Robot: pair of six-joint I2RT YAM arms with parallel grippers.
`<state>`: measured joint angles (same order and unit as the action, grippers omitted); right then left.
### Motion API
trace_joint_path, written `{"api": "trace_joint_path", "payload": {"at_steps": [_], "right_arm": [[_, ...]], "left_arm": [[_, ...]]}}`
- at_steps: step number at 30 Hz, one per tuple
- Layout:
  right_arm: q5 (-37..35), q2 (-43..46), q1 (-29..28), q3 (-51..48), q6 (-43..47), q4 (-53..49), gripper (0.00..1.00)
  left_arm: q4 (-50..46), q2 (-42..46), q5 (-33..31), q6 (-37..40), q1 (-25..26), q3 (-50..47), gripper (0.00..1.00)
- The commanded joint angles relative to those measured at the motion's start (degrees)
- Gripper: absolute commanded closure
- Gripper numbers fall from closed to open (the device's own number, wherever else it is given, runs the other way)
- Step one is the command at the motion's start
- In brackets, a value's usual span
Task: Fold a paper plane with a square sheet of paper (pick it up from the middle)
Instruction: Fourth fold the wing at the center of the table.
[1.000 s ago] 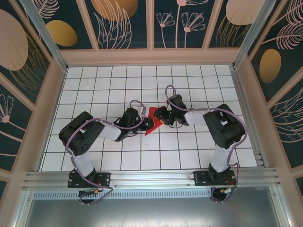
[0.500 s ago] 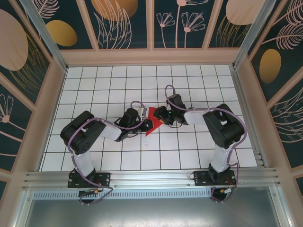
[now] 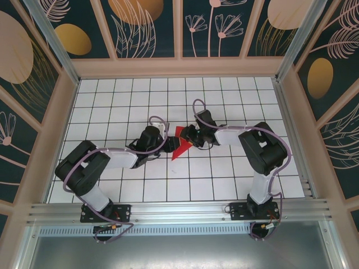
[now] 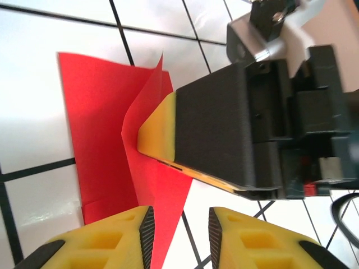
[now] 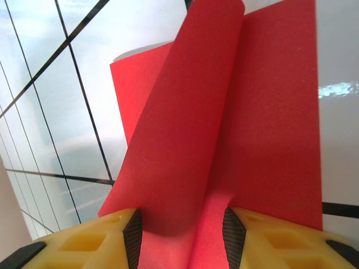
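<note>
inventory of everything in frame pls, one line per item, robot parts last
sheet of paper: 1, bright red, partly folded with one flap raised, table centre between the two claws
table: 1, white tiles with black grid lines, under everything
enclosure walls: 3 sides, dark teal with tan floral prints, around the table
metal rail: 1, silver, near edge, by both arm bases
arms: 2, black and white, left arm and right arm, both reaching to the centre
left claw: 1, yellow and black, jaws open, raised above the paper, nothing in the gap
right claw: 1, yellow and black, jaws apart around the raised flap; grip unclear
</note>
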<state>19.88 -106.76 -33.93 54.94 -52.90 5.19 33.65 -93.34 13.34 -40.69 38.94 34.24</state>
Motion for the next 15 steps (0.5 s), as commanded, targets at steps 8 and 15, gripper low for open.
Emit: {"api": "trace_joint_path", "payload": {"at_steps": [8,15], "right_arm": [[-8.1,-6.3,-0.9,0.7,-2.5,-10.4,0.45],[-8.5,-7.0,-0.9,1.4,-2.9,-12.0,0.43]], "left_arm": [[5.6,-1.9,5.8,-1.2,-0.3,-1.0,0.63],[2.8,-4.4,6.3,-0.6,-0.3,1.7,0.64]]}}
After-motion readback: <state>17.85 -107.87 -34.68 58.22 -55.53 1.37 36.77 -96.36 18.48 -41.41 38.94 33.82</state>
